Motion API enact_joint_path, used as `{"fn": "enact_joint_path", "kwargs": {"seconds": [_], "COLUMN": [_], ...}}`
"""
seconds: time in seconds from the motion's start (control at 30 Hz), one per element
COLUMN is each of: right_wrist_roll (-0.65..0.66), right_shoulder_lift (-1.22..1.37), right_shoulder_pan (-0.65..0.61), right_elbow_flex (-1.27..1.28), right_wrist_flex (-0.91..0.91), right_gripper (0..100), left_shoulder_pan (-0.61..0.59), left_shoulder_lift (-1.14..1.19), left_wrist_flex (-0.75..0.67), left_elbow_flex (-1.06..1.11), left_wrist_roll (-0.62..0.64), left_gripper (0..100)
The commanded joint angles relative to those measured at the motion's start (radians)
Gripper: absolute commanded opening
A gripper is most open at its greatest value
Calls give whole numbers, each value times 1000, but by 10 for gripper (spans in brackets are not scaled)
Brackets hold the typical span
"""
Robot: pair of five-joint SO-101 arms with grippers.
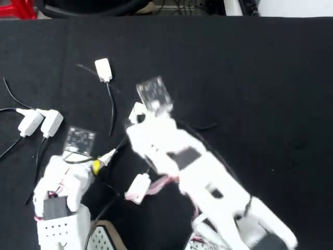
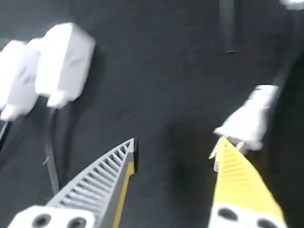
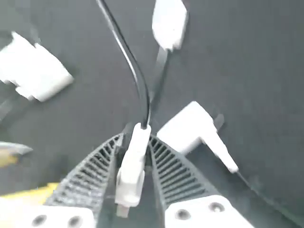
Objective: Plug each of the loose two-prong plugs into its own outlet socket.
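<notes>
Though clutter lines the room beyond the far edge, a red frame (image 1: pixel 18 8) at its left corner among it, the black table (image 1: pixel 270 78) dominates, and its matte covering probably gives small parts some friction. Next in size, the right arm (image 1: pixel 208 172) lies slantwise across the middle. Its right gripper (image 3: pixel 137 138) is closed tight around a white held plug (image 3: pixel 132 171), with the black cable (image 3: pixel 135 71) running out ahead of the fingers. By the near left corner, the left gripper (image 2: pixel 176 142) stands wide open with nothing in it, its yellow fingertip almost touching a loose plug (image 2: pixel 249 118). What I take for two outlet sockets (image 1: pixel 40 122) lie side by side near the left edge, and a third plug (image 1: pixel 104 69) rests toward the far edge. I'd judge these plugs light, hard-shelled and a bit slick, with cords springy enough to tug them askew. The flat sides of the body, behind the prongs, look like the best hold.
</notes>
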Motion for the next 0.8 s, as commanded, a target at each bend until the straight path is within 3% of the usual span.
{"fn": "enact_joint_path", "kwargs": {"seconds": [0.0,0.13,0.3,0.47,0.57,0.77], "right_wrist_roll": [-8,-17,-68,-78,-130,-144], "right_shoulder_lift": [-245,-390,-519,-611,-659,-725], "right_shoulder_pan": [-38,-43,-94,-112,-133,-152], "right_elbow_flex": [257,331,409,432,435,440], "right_wrist_flex": [-387,-388,-388,-302,-238,-161], "right_gripper": [11,11,11,11,11,11], "left_shoulder_pan": [130,222,335,348,366,381], "left_shoulder_lift": [-5,-5,-5,-5,-5,-5], "left_wrist_flex": [-63,-180,-198,-187,-173,-238], "left_elbow_flex": [-27,-61,-65,-125,-206,-240], "left_wrist_roll": [74,196,218,232,316,365], "left_gripper": [270,270,270,270,271,245]}}
